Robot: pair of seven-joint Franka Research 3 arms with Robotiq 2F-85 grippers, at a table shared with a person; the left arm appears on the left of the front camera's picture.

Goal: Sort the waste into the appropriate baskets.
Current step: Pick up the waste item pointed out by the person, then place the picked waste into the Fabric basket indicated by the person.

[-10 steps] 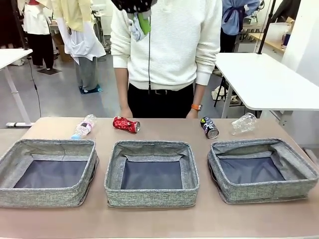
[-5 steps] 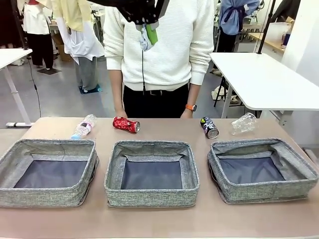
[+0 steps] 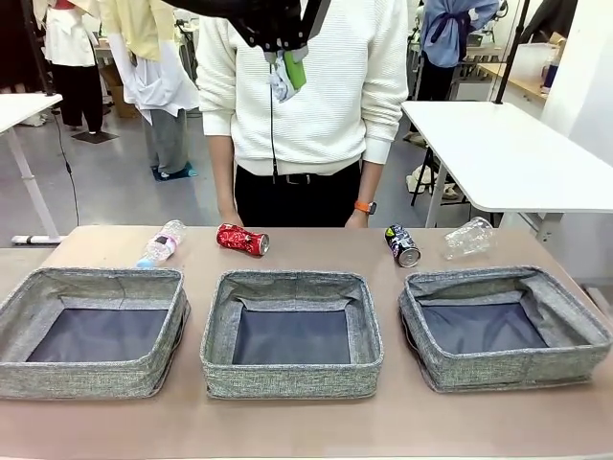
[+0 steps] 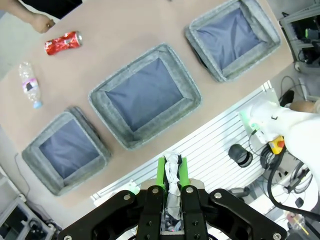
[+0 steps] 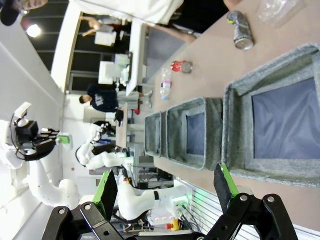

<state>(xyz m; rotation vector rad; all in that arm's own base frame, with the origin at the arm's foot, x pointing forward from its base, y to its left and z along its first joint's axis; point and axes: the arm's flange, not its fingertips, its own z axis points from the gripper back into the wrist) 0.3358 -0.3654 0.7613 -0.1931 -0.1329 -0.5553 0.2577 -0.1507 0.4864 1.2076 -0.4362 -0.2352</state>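
A white tissue wad (image 3: 279, 86) is pinched between the closed green pads of the left gripper (image 3: 285, 71), which is held high above the brown table (image 3: 306, 426), in front of the chest of a person in a white ribbed sweater (image 3: 335, 105) at the far side. In the left wrist view, the wad (image 4: 173, 172) is seen clamped upright in that gripper (image 4: 172, 161), with the table far below. The right gripper (image 5: 165, 187) is seen with its fingers spread wide apart and nothing between them. Three low square baskets of grey woven fabric with dark floors are set in a row on the near half of the table: the left basket (image 3: 86, 379), the middle basket (image 3: 287, 381) and the right basket (image 3: 498, 372). Beyond them, along the far edge, are laid a clear plastic bottle with a pale label (image 3: 161, 243), a red dented drink can (image 3: 242, 240), a dark can with green marks (image 3: 403, 245) and a crumpled clear plastic bottle (image 3: 468, 238).
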